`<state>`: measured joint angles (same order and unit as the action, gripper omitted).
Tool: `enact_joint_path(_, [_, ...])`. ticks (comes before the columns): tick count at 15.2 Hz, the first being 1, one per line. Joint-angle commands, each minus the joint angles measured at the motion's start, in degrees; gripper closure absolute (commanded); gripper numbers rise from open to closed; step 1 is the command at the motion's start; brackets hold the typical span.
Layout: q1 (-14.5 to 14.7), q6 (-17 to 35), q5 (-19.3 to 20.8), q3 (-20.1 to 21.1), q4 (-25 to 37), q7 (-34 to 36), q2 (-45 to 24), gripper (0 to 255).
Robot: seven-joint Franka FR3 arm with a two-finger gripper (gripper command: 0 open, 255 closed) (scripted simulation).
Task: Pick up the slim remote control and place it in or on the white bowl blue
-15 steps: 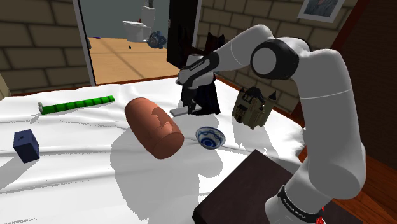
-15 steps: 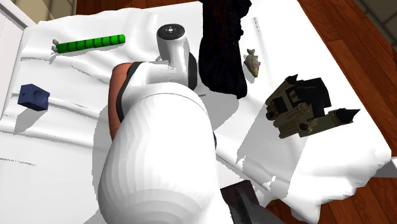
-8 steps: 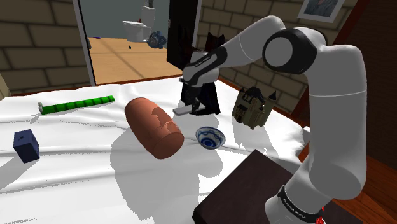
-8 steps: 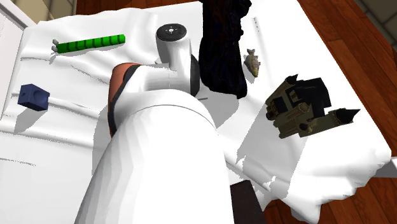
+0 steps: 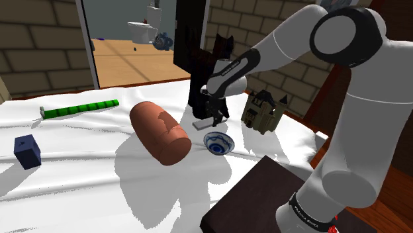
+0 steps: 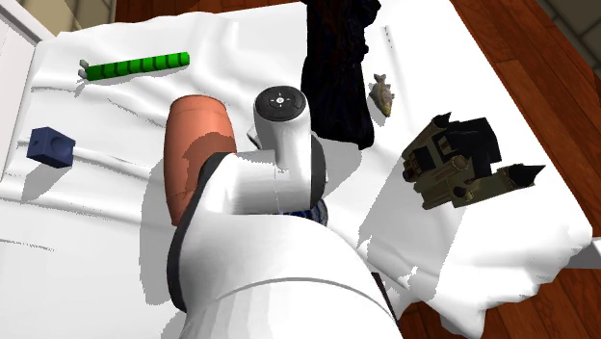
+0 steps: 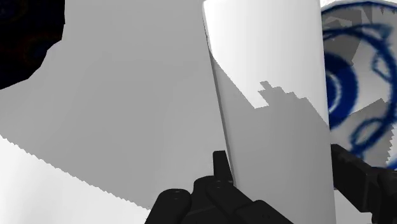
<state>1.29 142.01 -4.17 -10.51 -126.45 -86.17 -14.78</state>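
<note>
A slim white remote (image 5: 201,124) hangs level just above the white cloth, with my black gripper (image 5: 215,120) shut on one end of it. In the wrist view the remote (image 7: 273,95) is a long pale slab clasped between the two fingers (image 7: 219,167), and the gripper (image 7: 280,175) points down past it. The white bowl with blue patterns (image 5: 218,142) stands on the cloth just below and toward the stand from the gripper. In the wrist view the bowl (image 7: 359,76) shows right beside the remote's long edge. In the second exterior view the arm (image 6: 279,183) hides both.
A reddish-brown cylinder (image 5: 159,132) lies close to the bowl on the shoulder view's left. A tall black object (image 5: 206,79) stands behind the gripper, and an olive and black model (image 5: 262,112) is on the right. A green rod (image 5: 79,108) and a dark blue cube (image 5: 26,150) lie far left. The dark stand (image 5: 255,198) is near.
The arm has swung toward the shoulder view's right and its elbow has risen. The gripper has carried the remote from beside the black object to just over the bowl's far side.
</note>
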Motion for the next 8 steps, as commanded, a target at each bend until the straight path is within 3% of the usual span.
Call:
enact_joint_path(1, [0.19,1.84,0.75,-0.40,-5.43,0.12,3.72,255])
enact_joint_path(5, [0.09,4.87,2.86,-1.34,-15.67,0.55,11.09,255])
enact_joint_path(8, [-0.06,6.91,2.65,-1.33,-17.39,0.21,10.76,255])
